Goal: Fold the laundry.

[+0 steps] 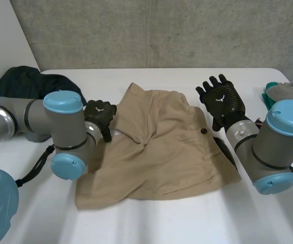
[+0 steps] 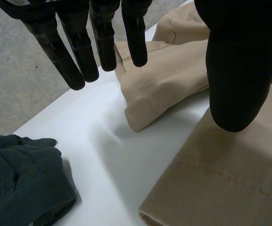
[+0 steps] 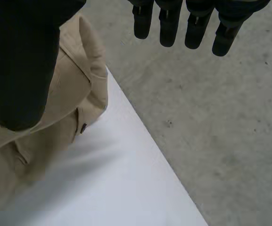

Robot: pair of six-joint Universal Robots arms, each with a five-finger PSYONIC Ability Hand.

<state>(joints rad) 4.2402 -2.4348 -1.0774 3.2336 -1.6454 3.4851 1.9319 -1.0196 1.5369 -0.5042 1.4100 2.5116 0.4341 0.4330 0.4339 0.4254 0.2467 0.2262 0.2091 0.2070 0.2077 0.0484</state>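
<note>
One tan garment (image 1: 161,147) — shorts, to judge by the button (image 1: 203,131) and pocket flap — is spread roughly flat in the middle of the white table (image 1: 187,223), with a loose ridge of cloth raised along its centre. The left hand (image 1: 100,116) is held at the garment's left edge; in the left wrist view its fingers (image 2: 74,56) are seen straight and apart from the thumb, with nothing pinched between them. The right hand (image 1: 221,99) is raised near the garment's far right side, its fingers (image 3: 168,28) likewise extended and empty. A dark garment (image 1: 24,84) is heaped at the far left of the table, and a grey-and-teal bundle (image 1: 283,91) lies at the right edge. The tan cloth is judged to be a woven twill: light, soft enough to sag when lifted, yet with some body — stiffest along the stitched hems and waistband. A firm hold is best taken at those doubled edges and corners, where the thicker cloth can be pinched without slipping; a grip in the middle would only be expected to bunch it.
</note>
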